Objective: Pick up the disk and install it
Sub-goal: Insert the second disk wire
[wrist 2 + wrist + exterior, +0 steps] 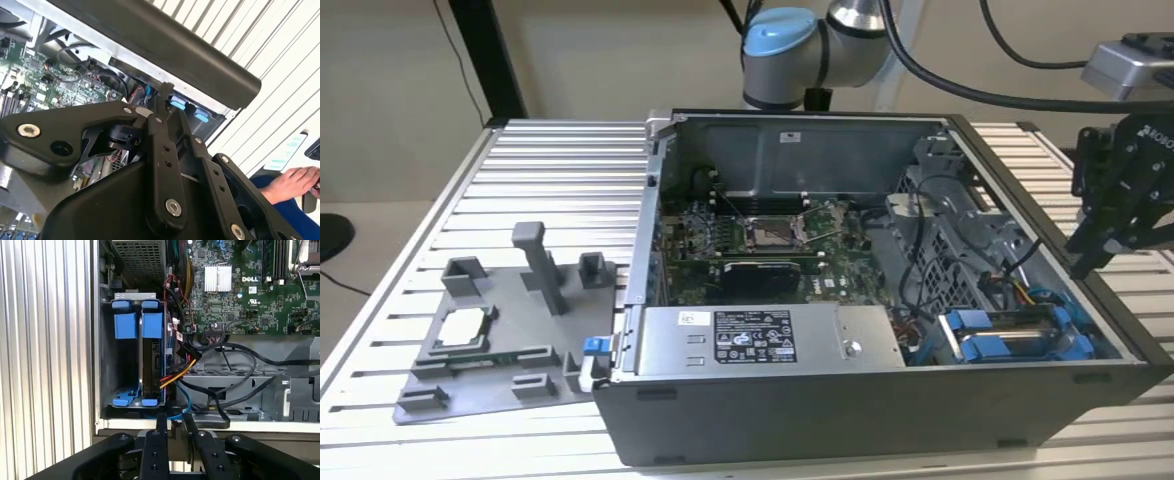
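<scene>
Fingers (161,421) of black, bolted metal links stand a little apart with nothing between them, hanging just outside the rim of the computer case (854,400), at about three o'clock of it in the exterior view. The disk (150,360) looks already seated: a dark slab seen edge-on, clipped in glossy blue plastic, standing in the grey sheet-metal drive bay (105,350) at the case's four o'clock corner, beside a second blue frame. As I judge it, the main risk is the bundle of cables (180,370), red, yellow, black and blue, which loops tight against the disk's side. A descent there could snag a soft wire on the thin fingertips or tug a plug loose. The blue clips are springy plastic and could crack or unlatch if pressed off-centre, leaving the disk half out. The case rim is hard folded steel, so a low sideways sweep would strike it. Past the bay lies the green circuit board (240,300), studded with small parts and a finned silver block, all easily scraped. A person's hand (295,182) rests beyond the ribbed aluminium counter (560,170), near enough to matter if the arm swings wide. At nine o'clock sits a matte grey tray (467,370) holding a square chip (463,328).
</scene>
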`<state>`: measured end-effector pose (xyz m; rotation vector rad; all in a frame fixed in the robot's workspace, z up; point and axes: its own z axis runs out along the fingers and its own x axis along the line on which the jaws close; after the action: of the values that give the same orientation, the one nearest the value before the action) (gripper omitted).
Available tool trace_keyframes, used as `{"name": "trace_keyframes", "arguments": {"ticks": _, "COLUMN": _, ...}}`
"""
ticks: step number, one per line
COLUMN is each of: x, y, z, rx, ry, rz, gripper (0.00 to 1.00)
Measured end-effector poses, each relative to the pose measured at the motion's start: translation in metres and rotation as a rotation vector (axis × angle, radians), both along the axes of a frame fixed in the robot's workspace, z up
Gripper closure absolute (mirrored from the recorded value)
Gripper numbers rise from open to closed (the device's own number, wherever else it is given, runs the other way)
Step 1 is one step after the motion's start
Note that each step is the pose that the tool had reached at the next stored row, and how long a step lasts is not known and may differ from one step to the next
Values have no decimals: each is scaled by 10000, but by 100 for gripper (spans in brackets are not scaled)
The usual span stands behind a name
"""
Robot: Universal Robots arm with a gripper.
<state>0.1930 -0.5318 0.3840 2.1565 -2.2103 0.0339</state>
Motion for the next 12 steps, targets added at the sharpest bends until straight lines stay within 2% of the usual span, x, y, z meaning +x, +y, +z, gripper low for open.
{"name": "trace_keyframes", "arguments": {"ticks": 4, "x": 38, "y": 37, "z": -37, "rx": -100, "ry": 21, "rz": 0, "gripper": 0}}
{"name": "trace_keyframes", "arguments": {"ticks": 9, "x": 43, "y": 58, "z": -98, "rx": -302, "ry": 21, "rz": 0, "gripper": 0}}
{"name": "trace_keyframes", "arguments": {"ticks": 12, "x": 43, "y": 80, "z": -137, "rx": -386, "ry": 22, "rz": 0, "gripper": 0}}
